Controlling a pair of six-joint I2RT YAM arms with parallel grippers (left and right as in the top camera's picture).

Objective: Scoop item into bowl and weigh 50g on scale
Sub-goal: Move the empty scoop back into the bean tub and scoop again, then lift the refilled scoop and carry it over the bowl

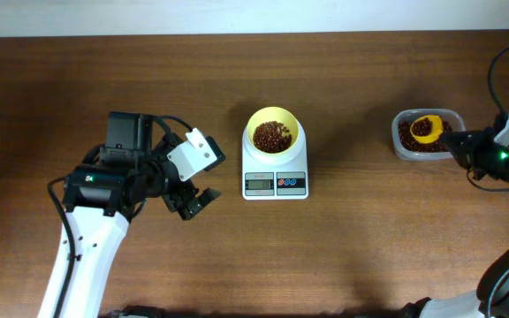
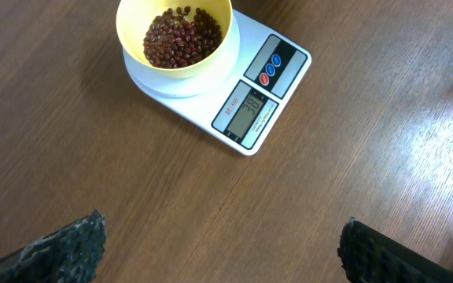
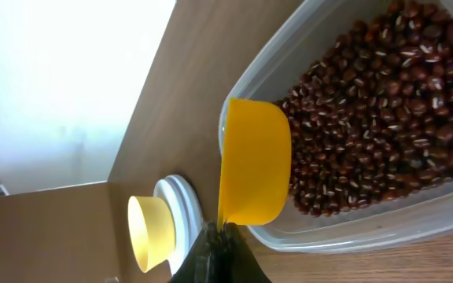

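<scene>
The pale yellow bowl (image 1: 274,134) sits on the white scale (image 1: 275,183) at the table's middle and holds a layer of red-brown beans (image 1: 272,135). In the left wrist view the bowl (image 2: 174,31) and scale (image 2: 258,106) show, its display lit. My left gripper (image 1: 193,203) is open and empty, left of the scale. My right gripper (image 1: 456,141) is shut on the handle of a yellow scoop (image 1: 427,128), whose cup is held above the clear tub (image 1: 405,146) of beans. The right wrist view shows the scoop (image 3: 254,161) over the beans (image 3: 376,110) with the gripper (image 3: 220,236) shut on its handle.
The clear tub (image 3: 384,228) stands at the right side of the wooden table. A black cable (image 1: 495,71) loops above the right arm. The table's far edge (image 1: 237,35) meets a white wall. The bowl (image 3: 152,232) shows far off in the right wrist view.
</scene>
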